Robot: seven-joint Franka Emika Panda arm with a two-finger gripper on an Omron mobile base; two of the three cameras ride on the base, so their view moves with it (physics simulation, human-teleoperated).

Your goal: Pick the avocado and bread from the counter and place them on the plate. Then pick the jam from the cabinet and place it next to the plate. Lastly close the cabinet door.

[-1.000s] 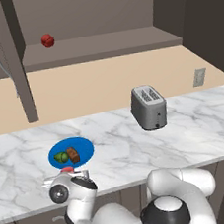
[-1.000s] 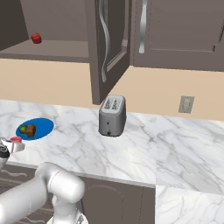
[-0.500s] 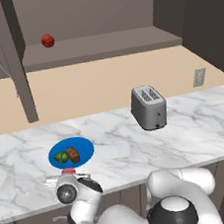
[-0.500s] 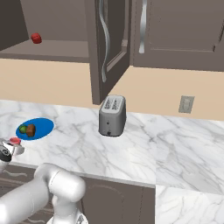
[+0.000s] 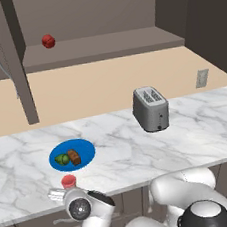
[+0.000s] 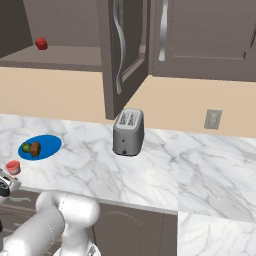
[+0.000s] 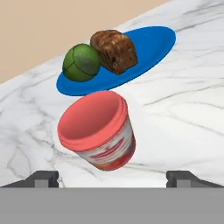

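Two foods lie on the blue plate (image 7: pixel 148 43): the green avocado (image 7: pixel 82 62) and the brown bread (image 7: pixel 113 50), touching side by side. In the left base view we see that plate (image 5: pixel 87 150) at the left middle of the frame, on the white marble surface (image 5: pixel 120 155). The jam (image 7: pixel 98 130) sits just beside the plate, on the side nearer to us, and in the hand view it fills the middle of the frame. Its red lid faces us and it looks tilted there. Our gripper (image 7: pixel 113 178) is spread wide. One dark fingertip (image 7: pixel 43 177) shows at the lower left and the other at the lower right, and both stand apart from the jam, not touching it. In the left base view the jam (image 5: pixel 68 181) is near the front edge of the surface, low and left in the frame. A grey toaster (image 5: pixel 150 109) stands well apart, right of the middle. High in the upper left, a dark red ball (image 5: pixel 48 41) rests on the cabinet (image 5: pixel 102 45) shelf. In the right base view the cabinet door (image 6: pixel 122 55) hangs open at the top middle.
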